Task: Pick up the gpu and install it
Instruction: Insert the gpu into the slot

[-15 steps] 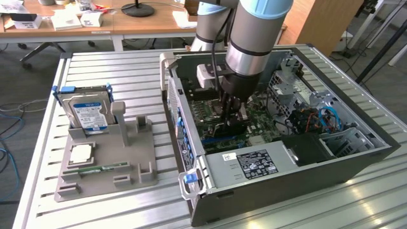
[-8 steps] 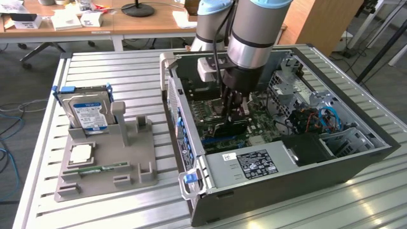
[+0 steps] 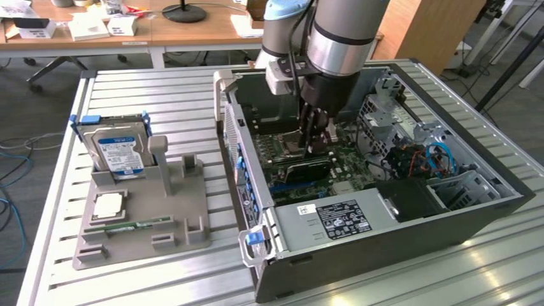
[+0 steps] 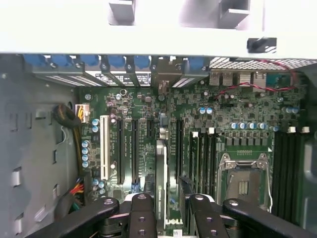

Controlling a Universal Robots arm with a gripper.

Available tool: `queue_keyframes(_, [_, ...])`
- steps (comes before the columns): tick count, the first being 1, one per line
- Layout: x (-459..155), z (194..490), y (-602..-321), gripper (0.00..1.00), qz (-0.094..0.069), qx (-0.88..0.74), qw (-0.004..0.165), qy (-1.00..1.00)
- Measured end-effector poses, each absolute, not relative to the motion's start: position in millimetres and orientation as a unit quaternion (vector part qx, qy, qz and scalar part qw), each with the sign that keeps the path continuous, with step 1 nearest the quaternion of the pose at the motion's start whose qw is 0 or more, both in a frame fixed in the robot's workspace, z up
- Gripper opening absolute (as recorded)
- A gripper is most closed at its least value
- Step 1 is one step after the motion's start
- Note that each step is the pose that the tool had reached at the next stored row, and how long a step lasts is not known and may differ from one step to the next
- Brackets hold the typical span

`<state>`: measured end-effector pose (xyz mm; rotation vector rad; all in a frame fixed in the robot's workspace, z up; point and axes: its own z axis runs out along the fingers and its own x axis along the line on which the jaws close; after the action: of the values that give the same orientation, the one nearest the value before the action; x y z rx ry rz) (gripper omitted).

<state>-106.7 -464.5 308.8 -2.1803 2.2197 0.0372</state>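
Slatted metal covers the table (image 3: 153,95), which carries an open computer case (image 3: 442,210) and, at the exterior view's left, a grey holder (image 3: 144,217) with a blue-labelled hard drive (image 3: 114,150) standing in it. Reaching down into the case, the gripper (image 3: 314,137) has its fingers (image 4: 143,218) part open over the gpu (image 4: 161,193), seated on edge in the motherboard (image 4: 237,119), beside the black expansion slots (image 4: 126,148).

Bright, even indoor light; glare whitens the table slats (image 3: 153,102), while the case interior (image 3: 399,191) sits shadowed.
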Motion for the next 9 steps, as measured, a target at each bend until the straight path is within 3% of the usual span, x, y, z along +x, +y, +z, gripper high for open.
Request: queue_keyframes(9, [-107, 333, -464, 0.33, 0.012, -0.701, 0.015, 0.713])
